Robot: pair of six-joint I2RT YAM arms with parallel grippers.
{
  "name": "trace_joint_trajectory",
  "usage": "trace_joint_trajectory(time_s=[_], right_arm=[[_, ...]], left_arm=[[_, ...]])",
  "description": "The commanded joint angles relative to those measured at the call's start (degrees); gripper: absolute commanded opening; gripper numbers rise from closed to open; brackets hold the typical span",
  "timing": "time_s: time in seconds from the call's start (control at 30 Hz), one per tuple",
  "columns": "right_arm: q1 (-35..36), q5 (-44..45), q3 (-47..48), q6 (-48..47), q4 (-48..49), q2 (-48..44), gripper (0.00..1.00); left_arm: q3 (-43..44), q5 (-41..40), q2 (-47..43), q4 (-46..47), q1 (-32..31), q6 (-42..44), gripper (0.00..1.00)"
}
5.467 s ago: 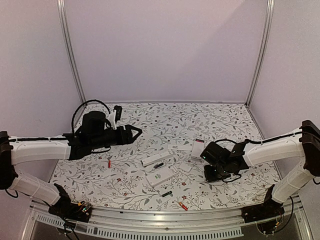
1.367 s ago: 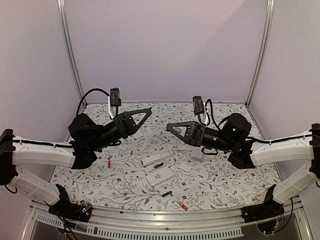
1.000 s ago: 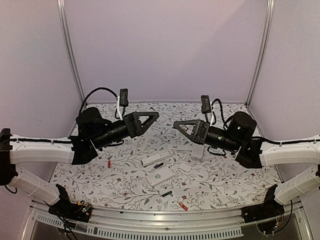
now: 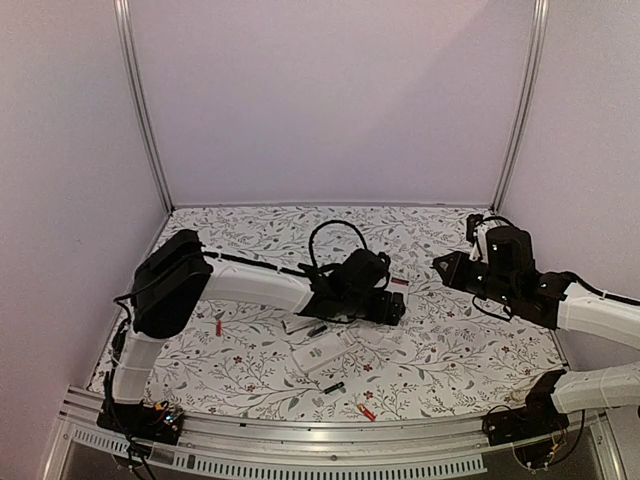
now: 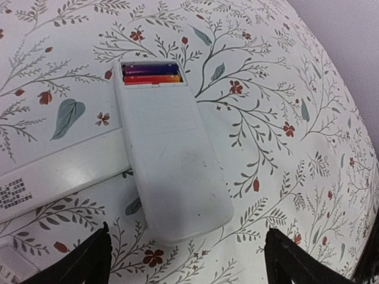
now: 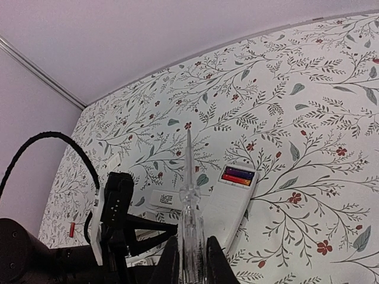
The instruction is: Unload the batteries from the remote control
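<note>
A white remote control (image 5: pixel 172 148) lies face down on the floral table, its battery bay open at the far end. Two batteries (image 5: pixel 151 74), one purple and one orange-red, sit in that bay. My left gripper (image 5: pixel 189 266) hovers open just above the remote's near end, one finger on each side and nothing between them. In the top view it (image 4: pixel 392 306) covers most of that remote. My right gripper (image 6: pixel 190 260) is shut on a clear slim screwdriver-like tool (image 6: pixel 189 195). That tool points toward the remote (image 6: pixel 234 198) from well off to the right (image 4: pixel 445 266).
Two more white remotes (image 4: pixel 310 320) (image 4: pixel 325 352) lie left of the left gripper. Loose batteries lie about: red (image 4: pixel 218 327), black-and-green (image 4: pixel 333 386), orange-red (image 4: pixel 366 411) near the front edge. Another remote (image 5: pixel 59 171) touches the target's left side. Walls enclose the table.
The left arm has swung from raised at the left down over the rightmost remote, its jaws wider. The right arm has pulled back to the right, still holding the tool.
</note>
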Motion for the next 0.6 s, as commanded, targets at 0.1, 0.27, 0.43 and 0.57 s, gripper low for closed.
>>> trace_joint_trajectory(time_s=[0.1,0.27,0.43,0.57], right_arm=[[-0.1,2.3,-2.6,0.1,-1.0,-2.5,0.0],[-0.1,2.6,-3.3,0.0,-0.8,-3.3,0.0],[-0.1,2.6,-3.3,-0.1,-0.4,-3.1,0.0],[-0.1,2.6,-3.4,-0.1,-0.3,-2.8,0.0]], left_arm=[[12.5,-6.1,8.2,-15.0,-2.2,3.1,0.92],[18.5,-8.0,12.3,-19.2,-2.7,5.1,0.94],[22.3,-10.1,14.9,-21.8,-3.2,6.7,0.92],[23.7,-10.8,16.1,-22.6,-3.6,7.8,0.87]])
